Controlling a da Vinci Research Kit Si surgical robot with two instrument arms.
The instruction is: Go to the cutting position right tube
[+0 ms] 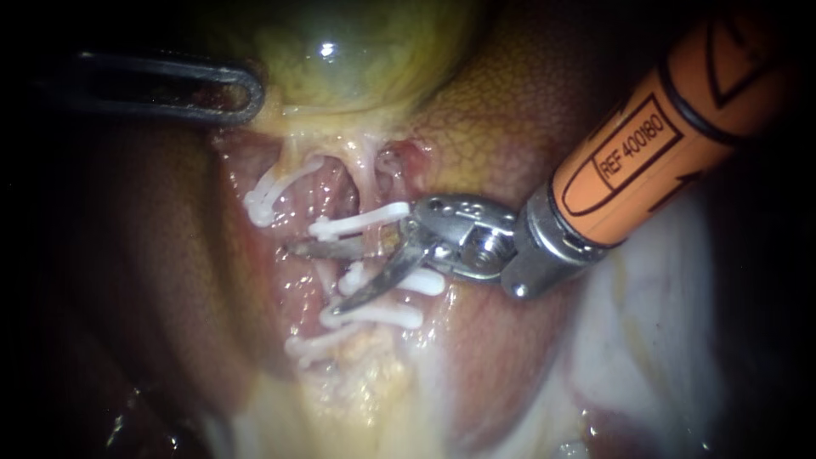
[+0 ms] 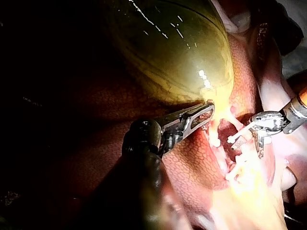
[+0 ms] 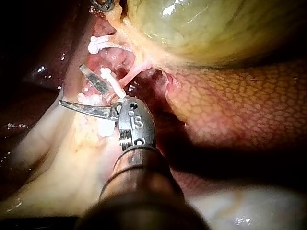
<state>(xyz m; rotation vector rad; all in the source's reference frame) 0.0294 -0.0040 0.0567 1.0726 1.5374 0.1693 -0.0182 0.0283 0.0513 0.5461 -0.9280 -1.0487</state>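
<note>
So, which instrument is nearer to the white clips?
Right. The right instrument sits among the white clips; the left instrument is apart from them, at the gallbladder edge.

A surgical bench setting is shown. Bare organs are seen at close range under a strong scope light, with darkness all around: a mottled red-brown liver (image 1: 510, 110) and a glossy yellow-green gallbladder (image 1: 357, 51). Small white clips (image 1: 357, 219) are clamped across the pale tissue below it, and two slender metal instruments, the left instrument (image 1: 251, 93) and the right instrument (image 1: 314, 279), are seen at the tissue.
</note>
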